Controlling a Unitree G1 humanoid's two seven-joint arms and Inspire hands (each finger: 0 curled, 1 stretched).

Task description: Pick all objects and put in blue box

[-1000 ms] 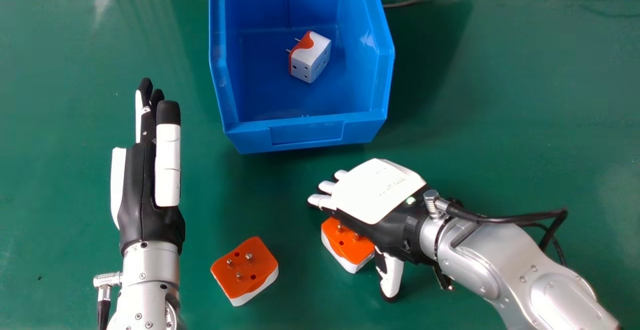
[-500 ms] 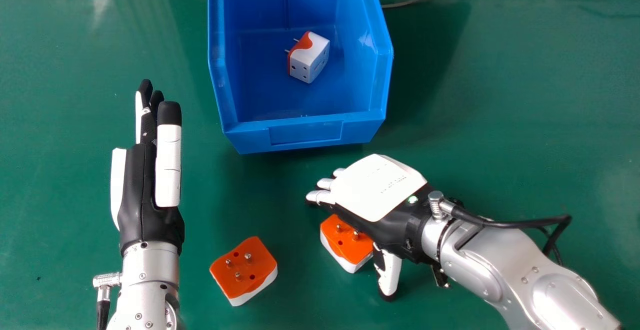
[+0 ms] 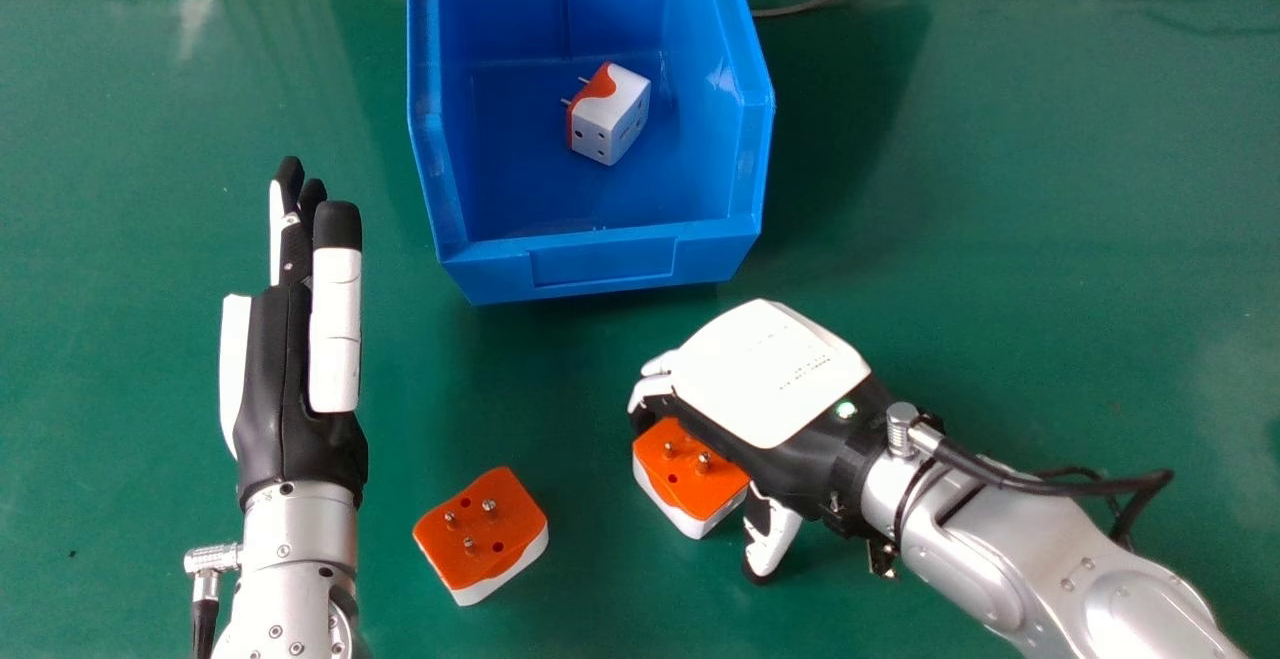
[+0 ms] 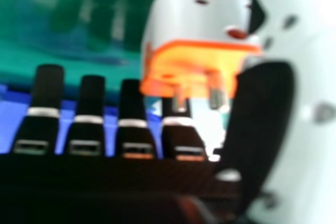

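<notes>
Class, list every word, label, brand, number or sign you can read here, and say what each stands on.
Right hand, white back: small rows of print, too small to read.
Plug adapter in the blue box: faint marking, too small to tell whether it is text.
Nothing can be quoted.

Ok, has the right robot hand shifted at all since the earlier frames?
Yes. Judged against the blue box in the head view, the right robot hand has moved slightly right and a little nearer it.
</notes>
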